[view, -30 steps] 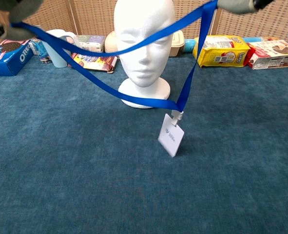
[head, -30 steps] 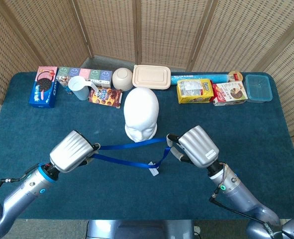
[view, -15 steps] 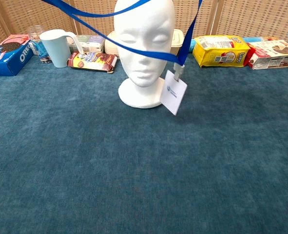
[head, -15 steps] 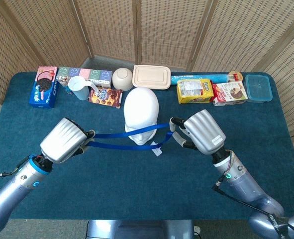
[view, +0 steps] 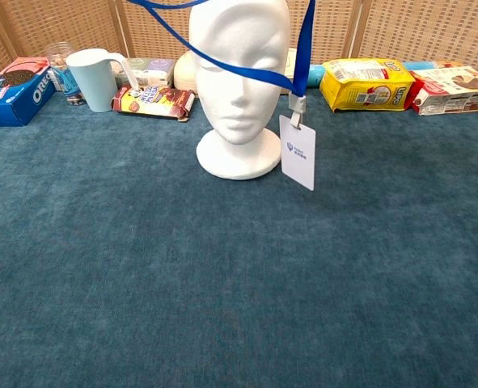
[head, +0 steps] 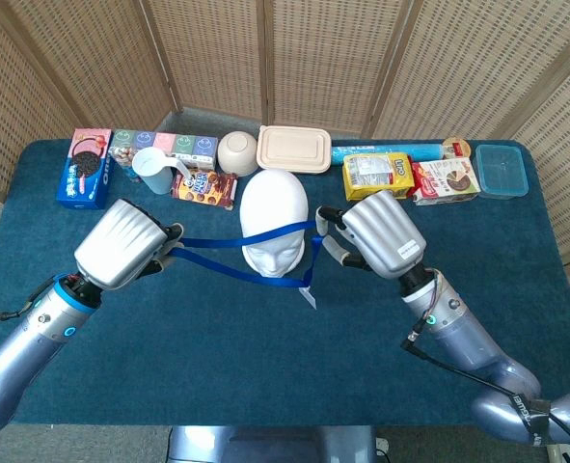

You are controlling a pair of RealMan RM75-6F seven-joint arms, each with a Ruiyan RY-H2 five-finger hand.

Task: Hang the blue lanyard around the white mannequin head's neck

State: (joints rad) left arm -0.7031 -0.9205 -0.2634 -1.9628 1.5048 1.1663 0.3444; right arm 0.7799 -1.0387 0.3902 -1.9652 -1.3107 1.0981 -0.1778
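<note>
The white mannequin head (head: 274,224) (view: 239,81) stands upright mid-table, facing me. A blue lanyard (head: 251,258) (view: 222,61) is stretched as an open loop above and in front of the face. My left hand (head: 122,244) holds its left end. My right hand (head: 376,234) holds the right end, close to the head's side. The white badge (view: 298,151) (head: 309,297) dangles from the strap just right of the head's base, clear of the table. Neither hand appears in the chest view.
Along the back edge sit an Oreo box (head: 84,167), a pale blue cup (head: 153,170), a chocolate packet (head: 204,187), a bowl (head: 237,151), a beige lidded container (head: 295,148), yellow (head: 377,176) and red snack boxes (head: 446,180), and a blue tub (head: 502,170).
Both hands have lifted and carried the lanyard farther toward the head; the back strap now passes in front of the forehead and the badge has risen off the table.
</note>
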